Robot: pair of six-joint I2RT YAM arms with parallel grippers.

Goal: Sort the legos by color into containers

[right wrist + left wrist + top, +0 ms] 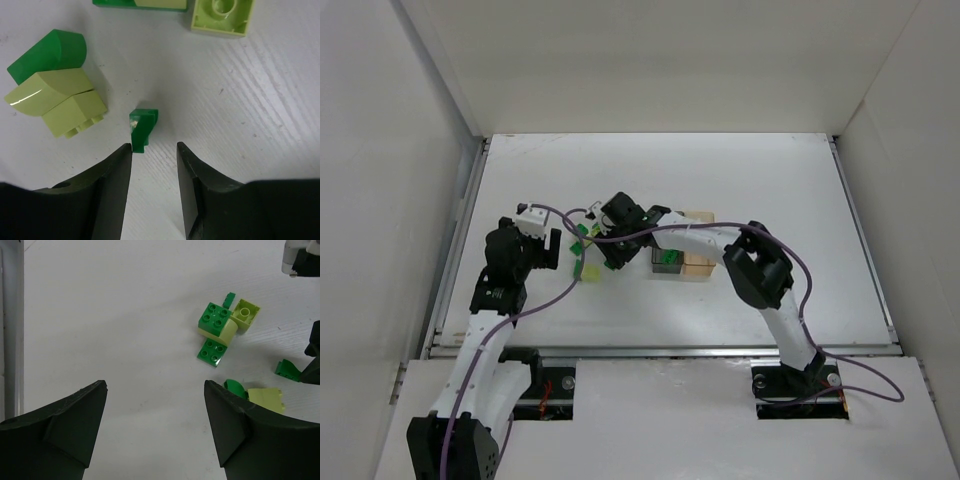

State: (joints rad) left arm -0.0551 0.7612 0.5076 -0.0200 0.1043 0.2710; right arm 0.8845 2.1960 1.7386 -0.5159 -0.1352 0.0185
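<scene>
Several legos lie loose on the white table left of the containers. In the left wrist view a dark green brick (215,316) sits on a pale one beside a pale yellow-green brick (246,315) and a dark green plate (213,351). My left gripper (155,385) is open and empty over bare table, left of them. My right gripper (154,146) is open and low, with a tiny dark green brick (144,125) just ahead of its left fingertip. A rounded green brick (50,55) and pale bricks (55,92) lie to its left. The smoky grey container (667,260) and amber container (698,258) adjoin.
White walls enclose the table on three sides. A metal rail (12,330) runs along the left edge. The two arms are close together in the top view, the left gripper (553,252) just left of the right gripper (607,258).
</scene>
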